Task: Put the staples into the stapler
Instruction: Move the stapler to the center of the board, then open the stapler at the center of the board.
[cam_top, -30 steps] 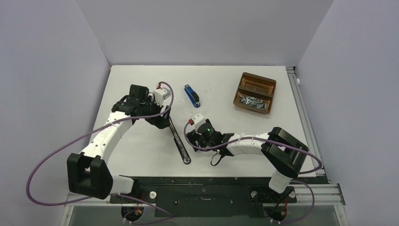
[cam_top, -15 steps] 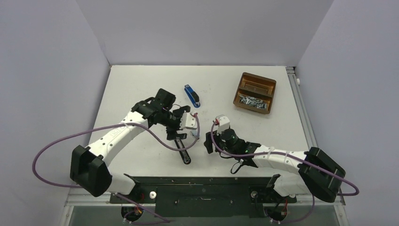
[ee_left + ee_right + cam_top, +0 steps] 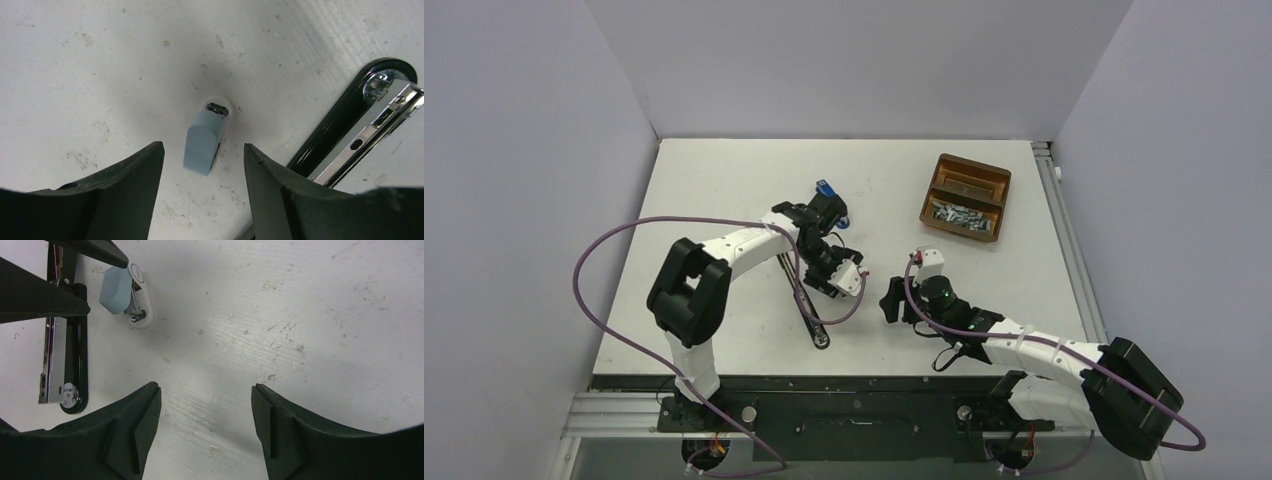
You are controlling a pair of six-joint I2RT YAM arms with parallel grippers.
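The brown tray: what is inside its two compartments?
In the brown tray, the compartment nearer the arms holds a loose heap of staples. The farther compartment looks dim; whether anything lies in it is too small to tell. What is under the heap is covered.

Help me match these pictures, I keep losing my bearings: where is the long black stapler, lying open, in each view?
Top external: the black stapler lies left of centre, slanting toward the near edge.
Left wrist: the black stapler is at the right edge, chrome rail showing.
Right wrist: the black stapler runs down the left edge.
Landmark: the pale-blue object beside it, in both wrist views only.
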